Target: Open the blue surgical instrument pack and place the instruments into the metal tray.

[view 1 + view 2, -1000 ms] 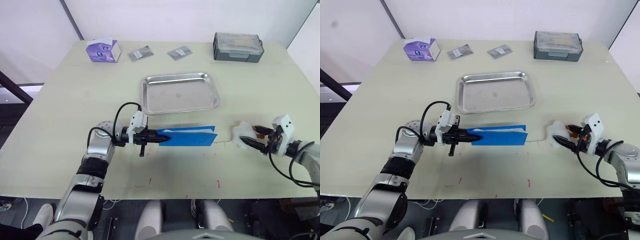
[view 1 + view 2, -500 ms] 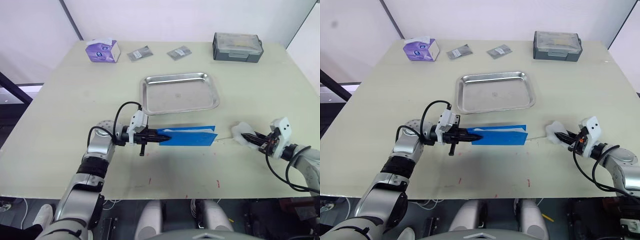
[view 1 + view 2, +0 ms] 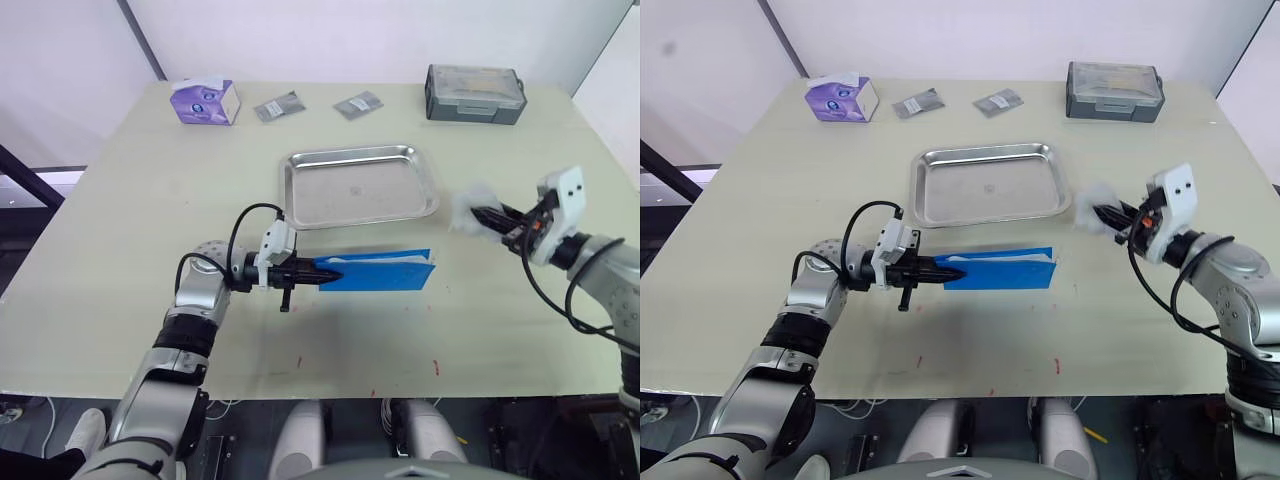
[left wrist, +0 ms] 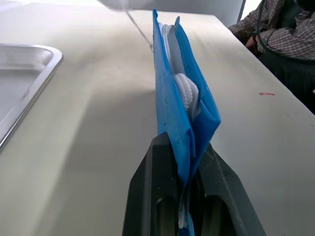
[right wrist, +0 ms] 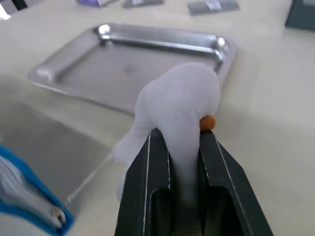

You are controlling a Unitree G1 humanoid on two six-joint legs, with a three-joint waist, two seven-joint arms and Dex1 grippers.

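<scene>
The blue surgical instrument pack (image 3: 380, 272) is held on edge just in front of the metal tray (image 3: 362, 152). My left gripper (image 3: 318, 275) is shut on the pack's left end. In the left wrist view the pack (image 4: 170, 93) stands edge-on between the black fingers (image 4: 147, 177), with white ridged lining showing between its covers. The instruments are hidden. To the right of the tray, my right gripper (image 3: 487, 216) is raised and shut on a soft white wad (image 3: 465, 208). The right wrist view shows the wad (image 5: 179, 96) with a small orange bit, and a thin strand trailing down toward the pack's corner.
A purple tissue box (image 3: 206, 101), two grey foil packets (image 3: 279, 107) (image 3: 359, 105) and a dark grey plastic box (image 3: 476, 94) line the table's far edge. A person's checked sleeve (image 4: 283, 32) shows beyond the table.
My right gripper has shut on the white wad and carried it up off the table toward the tray's right side. The left gripper and the pack have stayed put.
</scene>
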